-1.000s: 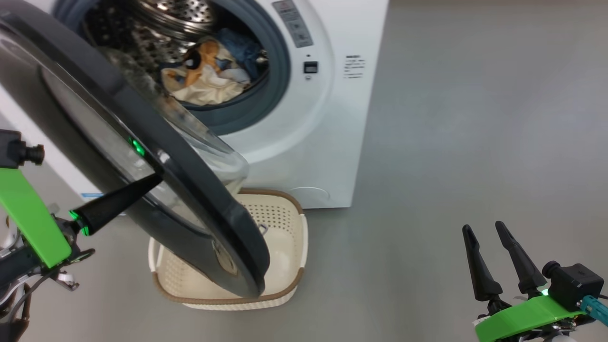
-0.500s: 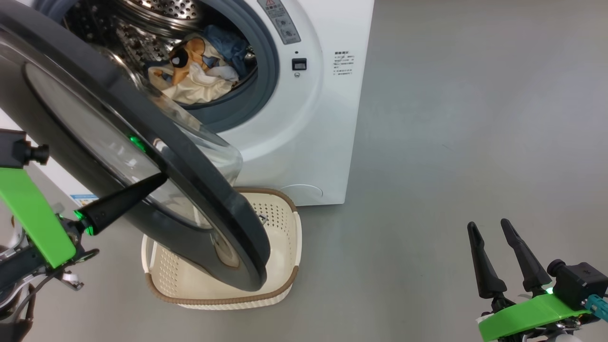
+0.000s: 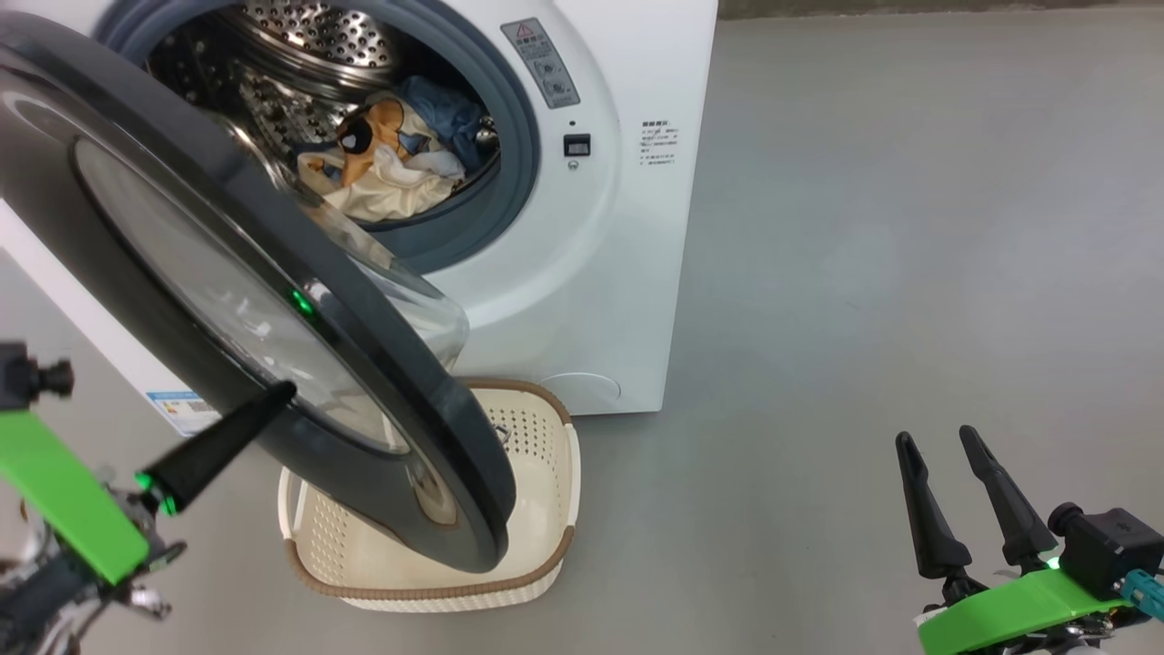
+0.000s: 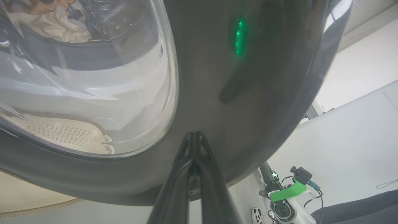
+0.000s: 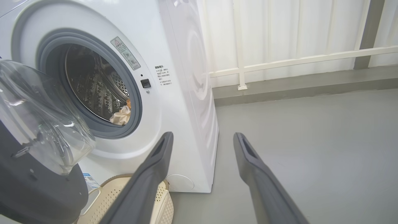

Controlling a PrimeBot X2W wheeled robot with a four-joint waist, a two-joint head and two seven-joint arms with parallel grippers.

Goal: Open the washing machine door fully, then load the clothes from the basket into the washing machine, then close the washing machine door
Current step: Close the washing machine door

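Washing machine door [image 3: 236, 300] is held half-open above the basket [image 3: 546, 555]. Rigid, heavy and glossy, it is judged best pushed at the black rim. Left pincer [image 3: 273, 396] is closed, empty, set against that rim; right pincer [image 3: 936, 437] is spread wide, empty.

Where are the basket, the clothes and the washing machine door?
basket [image 3: 532, 455]: head view, perforated inner wall.
clothes [image 3: 389, 193]: head view, cream-beige piece.
washing machine door [image 3: 446, 429]: head view, glossy black rim.
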